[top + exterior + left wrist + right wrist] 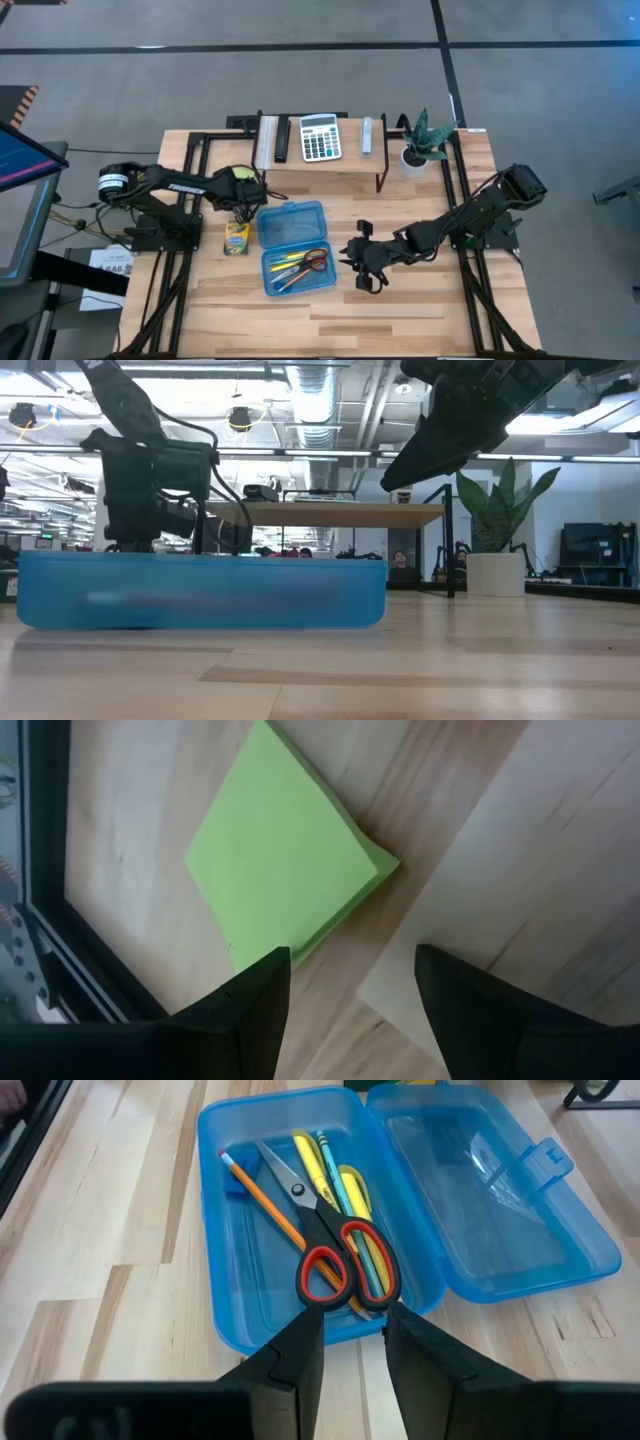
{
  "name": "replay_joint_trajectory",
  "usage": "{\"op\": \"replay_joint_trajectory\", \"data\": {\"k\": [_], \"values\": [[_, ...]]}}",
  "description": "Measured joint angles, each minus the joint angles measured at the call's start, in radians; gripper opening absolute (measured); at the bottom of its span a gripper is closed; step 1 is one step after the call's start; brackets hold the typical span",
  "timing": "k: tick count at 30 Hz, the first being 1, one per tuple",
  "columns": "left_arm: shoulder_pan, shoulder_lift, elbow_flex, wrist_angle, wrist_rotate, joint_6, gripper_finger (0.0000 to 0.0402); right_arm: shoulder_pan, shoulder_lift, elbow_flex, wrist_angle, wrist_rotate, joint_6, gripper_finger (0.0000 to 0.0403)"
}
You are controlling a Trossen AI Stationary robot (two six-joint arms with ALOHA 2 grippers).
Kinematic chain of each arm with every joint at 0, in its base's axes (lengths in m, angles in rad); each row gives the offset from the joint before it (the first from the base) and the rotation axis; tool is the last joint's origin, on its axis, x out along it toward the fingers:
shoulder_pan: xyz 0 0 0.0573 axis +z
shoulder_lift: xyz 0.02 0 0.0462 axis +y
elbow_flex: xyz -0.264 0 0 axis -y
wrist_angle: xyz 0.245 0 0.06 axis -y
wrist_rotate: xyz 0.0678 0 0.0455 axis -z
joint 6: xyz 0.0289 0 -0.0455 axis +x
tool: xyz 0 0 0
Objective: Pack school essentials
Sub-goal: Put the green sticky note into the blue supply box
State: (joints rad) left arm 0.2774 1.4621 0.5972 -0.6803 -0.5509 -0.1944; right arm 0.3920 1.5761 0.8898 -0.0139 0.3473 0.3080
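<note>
Left gripper: fingers half open, empty, over the lime-green sticky-note pad, which lies flat on the wood beside the table's dark frame.
Right gripper: fingers partly apart, holding nothing, just beside the blue case rim.
Case: lid open flat; red-handled scissors, pencils inside.
Crayon box: just beside the case.

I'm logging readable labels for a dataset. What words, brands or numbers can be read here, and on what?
"TROSSEN" (likely, small white letters): on the left arm.
Crayon box: print too small to read.
Calculator: key markings too small to read.
White paper at the table's left edge: dark print, unreadable.
Sticky-note pad: blank.
</note>
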Motion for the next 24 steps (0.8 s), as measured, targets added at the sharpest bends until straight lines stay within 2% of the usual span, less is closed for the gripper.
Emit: {"op": "replay_joint_trajectory", "data": {"k": [12, 18, 24], "values": [[0.021, 0.004, 0.028, 0.035, -0.041, 0.080, 0.0207, 0.000, 0.000, 0.000, 0.000, -0.001, -0.002, 0.0125], [0.071, 0.019, 0.030, 0.084, 0.037, 0.135, 0.0206, 0.006, 0.000, 0.000, 0.000, -0.001, -0.002, 0.0128], [0.095, 0.053, 0.035, 0.088, 0.056, 0.196, 0.0206, 0.016, 0.000, 0.000, -0.002, -0.005, -0.002, 0.0126]]}}
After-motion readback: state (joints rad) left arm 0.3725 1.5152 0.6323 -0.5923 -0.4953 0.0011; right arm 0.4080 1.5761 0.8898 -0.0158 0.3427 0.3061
